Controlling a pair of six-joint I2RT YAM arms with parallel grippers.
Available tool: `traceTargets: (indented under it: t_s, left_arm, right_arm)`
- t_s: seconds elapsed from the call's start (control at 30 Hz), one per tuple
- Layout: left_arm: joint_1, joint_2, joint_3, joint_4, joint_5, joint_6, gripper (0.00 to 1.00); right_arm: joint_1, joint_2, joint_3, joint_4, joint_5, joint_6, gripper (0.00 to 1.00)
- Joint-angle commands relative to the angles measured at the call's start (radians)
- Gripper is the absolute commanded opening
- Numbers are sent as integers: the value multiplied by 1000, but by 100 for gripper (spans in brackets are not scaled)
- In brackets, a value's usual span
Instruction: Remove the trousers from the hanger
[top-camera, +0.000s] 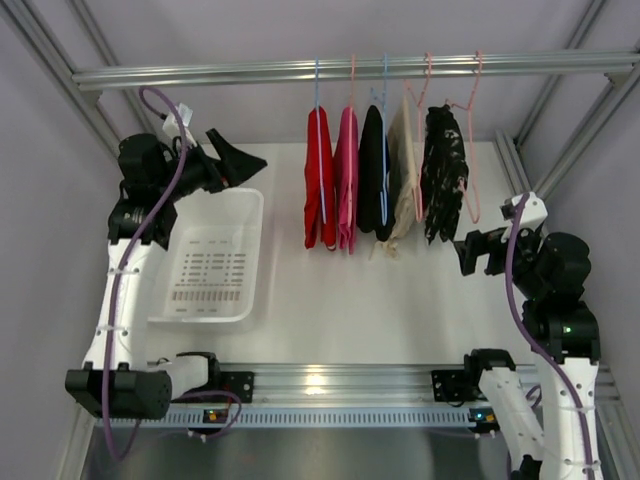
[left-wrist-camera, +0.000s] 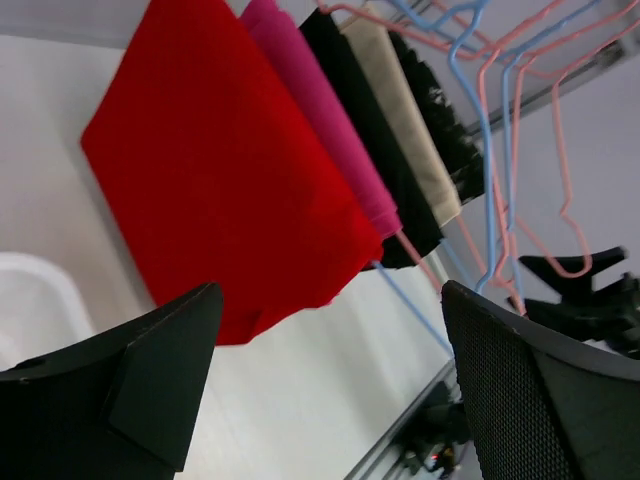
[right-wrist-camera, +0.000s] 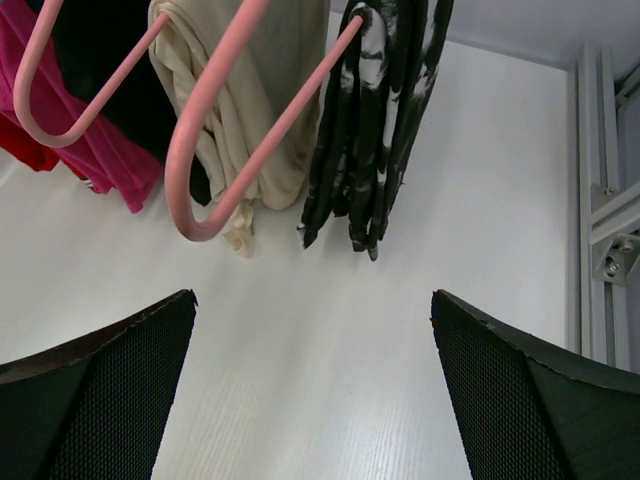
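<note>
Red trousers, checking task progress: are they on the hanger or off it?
On. The trousers hang folded over the hanger, leftmost on the rail; left gripper and right gripper are open, away from them.

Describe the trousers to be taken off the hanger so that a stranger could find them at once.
Look at the metal rail across the back and the row of clothes hanging from it. The trousers are the leftmost piece, nearest the white basket. They are bright red on a light-blue hanger, while the pink garment hangs right beside them.

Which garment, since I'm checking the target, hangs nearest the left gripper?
The red trousers, leftmost on the rail, beside the pink garment; others hang farther right.
</note>
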Motion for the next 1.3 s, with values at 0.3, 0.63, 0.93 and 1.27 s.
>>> traceTargets:
  t_s: [0.3,0.63,0.93,1.27]
  left_arm:
    - [-186,196,-35,764,125,-546,86]
    - [-306,285,18,772,28,-574,70]
    - [-377,296,12,735,18,-531,54]
    - [-378,314,52,755,60,-552,22]
  right_arm:
    - [-15,92,115,-35,-47,-19,100]
    - [-20,103,108,-25,-32,-25,99]
    - [-20,111,120,-24,-33,-31,100]
    - [-20,107,132,-30,-35,-28,99]
